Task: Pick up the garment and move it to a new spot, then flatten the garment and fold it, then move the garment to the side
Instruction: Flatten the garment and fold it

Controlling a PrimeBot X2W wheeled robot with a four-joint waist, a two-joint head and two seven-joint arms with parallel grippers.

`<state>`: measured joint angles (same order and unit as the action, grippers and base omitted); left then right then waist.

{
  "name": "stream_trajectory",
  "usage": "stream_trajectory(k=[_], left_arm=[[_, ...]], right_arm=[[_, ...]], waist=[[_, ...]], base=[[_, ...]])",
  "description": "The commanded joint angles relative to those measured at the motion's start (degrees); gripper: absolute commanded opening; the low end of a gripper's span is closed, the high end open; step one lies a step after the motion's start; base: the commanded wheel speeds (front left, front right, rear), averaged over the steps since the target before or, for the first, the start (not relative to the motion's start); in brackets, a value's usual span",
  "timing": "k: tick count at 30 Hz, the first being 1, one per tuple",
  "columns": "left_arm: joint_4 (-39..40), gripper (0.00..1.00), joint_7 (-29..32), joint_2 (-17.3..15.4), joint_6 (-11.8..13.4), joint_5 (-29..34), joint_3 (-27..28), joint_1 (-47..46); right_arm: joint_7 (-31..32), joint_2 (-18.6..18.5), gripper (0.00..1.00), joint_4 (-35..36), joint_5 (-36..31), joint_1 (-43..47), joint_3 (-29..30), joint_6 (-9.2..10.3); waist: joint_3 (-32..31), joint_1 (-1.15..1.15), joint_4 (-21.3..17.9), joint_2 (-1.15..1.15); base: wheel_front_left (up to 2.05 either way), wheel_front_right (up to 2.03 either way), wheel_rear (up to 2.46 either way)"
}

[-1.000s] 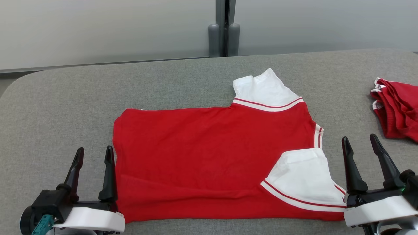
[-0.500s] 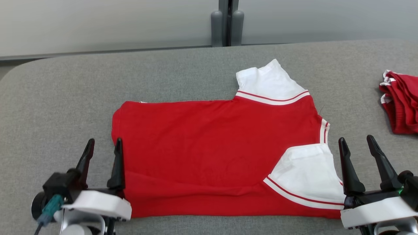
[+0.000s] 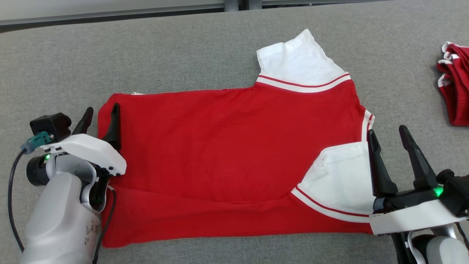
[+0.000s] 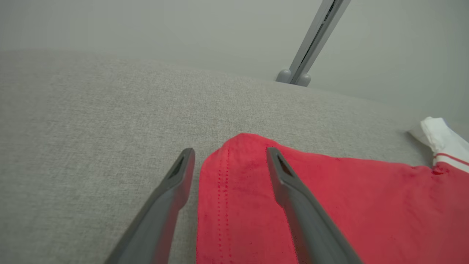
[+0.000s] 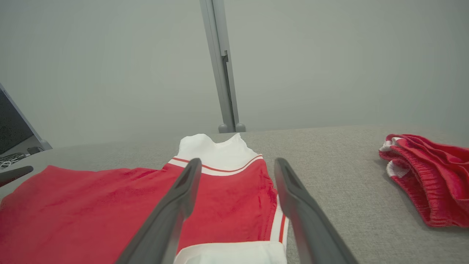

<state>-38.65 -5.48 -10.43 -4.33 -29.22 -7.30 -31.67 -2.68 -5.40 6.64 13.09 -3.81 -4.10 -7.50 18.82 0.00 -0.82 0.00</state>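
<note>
The red knit garment (image 3: pixel 227 146) with white sleeves and red-and-white striped trim lies spread almost flat across the middle of the grey fabric-covered table (image 3: pixel 183 47). Its hem end is toward my left and its collar end toward my right. One white sleeve (image 3: pixel 296 60) points away from me. The other white sleeve (image 3: pixel 340 176) is folded in over the red body near the front edge. A shallow crease runs along the cloth close to me.

My left claw (image 3: pixel 102 107) stands wide apart and grips nothing. It straddles the far hem corner of the garment: the outer finger is over bare grey table and the inner finger is over the red cloth, with the stitched corner between them. I cannot tell whether either finger presses on the cloth. My pale left forearm rises from the lower left of the head view, partly over the garment's near hem corner. The white wrist housing sits above it, a green light is lit, and a black cable loops down the outer side.

My right claw (image 3: pixel 387 129) is also spread wide and empty, at the collar end. Its inner finger is over the edge of the folded sleeve and its outer finger over grey table. The fingers point away from me and lean slightly left, and the wrist sits low at the lower right.

A second bundle of red cloth with white edging (image 3: pixel 456 91) lies crumpled well apart at the far right of the table.
</note>
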Motion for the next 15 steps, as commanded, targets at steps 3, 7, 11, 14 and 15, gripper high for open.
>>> stream_trajectory(k=[3, 7, 11, 14, 15], left_arm=[[-7.22, 1.0, 0.29, -0.89, -1.27, -1.2, 0.19, -5.0], [-14.06, 0.74, 0.91, -1.03, -2.26, -2.7, -0.05, -8.99], [-17.33, 0.0, 0.14, -1.12, -2.91, -3.08, -1.51, -11.14], [-17.97, 0.0, -1.96, -1.34, -3.06, -2.86, -2.71, -12.35], [-18.07, 0.0, -2.73, -1.42, -3.02, -2.91, -3.03, -12.59]], right_arm=[[-1.15, 0.19, 1.0, -1.26, 0.6, -1.51, -0.57, 0.02], [-1.89, 0.37, 1.0, -2.86, 1.14, -2.14, -0.65, 0.02], [-2.29, 0.19, 1.0, -4.33, 1.74, -2.83, 0.38, 0.02], [-2.42, -0.43, 1.0, -6.02, 2.61, -4.5, 1.52, 0.02], [-2.37, -0.78, 1.0, -6.91, 2.86, -5.34, 1.9, 0.02]], waist=[[1.75, 0.0, -1.52, 0.0], [2.48, 0.0, -1.87, 0.0], [2.78, 0.0, -1.75, 0.0], [2.9, 0.0, -1.52, 0.0], [2.94, 0.0, -1.48, 0.0]], base=[[0.0, 0.0, 0.0], [0.0, 0.0, 0.0], [0.0, 0.0, 0.0], [0.0, 0.0, 0.0], [0.0, 0.0, 0.0]])
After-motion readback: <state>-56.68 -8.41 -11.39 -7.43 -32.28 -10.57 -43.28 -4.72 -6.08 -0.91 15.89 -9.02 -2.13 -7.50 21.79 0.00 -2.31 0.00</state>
